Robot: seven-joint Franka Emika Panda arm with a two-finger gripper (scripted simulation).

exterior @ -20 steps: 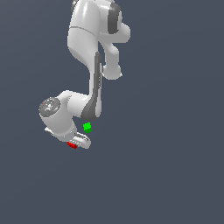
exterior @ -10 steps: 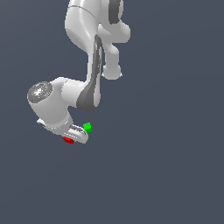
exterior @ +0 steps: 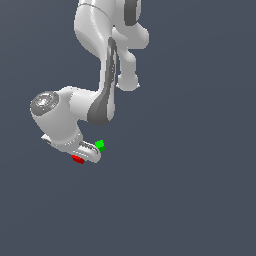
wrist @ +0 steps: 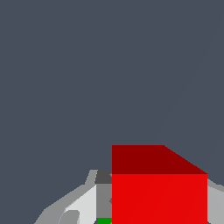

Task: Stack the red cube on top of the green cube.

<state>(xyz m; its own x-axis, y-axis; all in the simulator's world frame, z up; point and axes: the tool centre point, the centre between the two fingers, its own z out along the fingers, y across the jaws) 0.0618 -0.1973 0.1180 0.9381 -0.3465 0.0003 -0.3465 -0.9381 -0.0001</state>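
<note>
Red cube (exterior: pixel 77 159) sits just beside the gripper (exterior: pixel 89 153), on the side away from the green cube (exterior: pixel 100 145); green cube lies just beside the gripper on its other side. In the wrist view the red cube (wrist: pixel 159 192) fills the near field with a finger (wrist: pixel 83 205) alongside it, and a sliver of the green cube (wrist: pixel 103 221) shows at the frame edge. Whether the fingers are apart, together or clamped on the red cube: cannot tell from either view.

Handling estimate: red cube looks rigid, flat-faced, probably light; plain smooth faces may slip under a weak pinch. Best hold: two opposite side faces, mid-height, fingers square to them.

Markings: none legible on the cubes or the arm.
</note>
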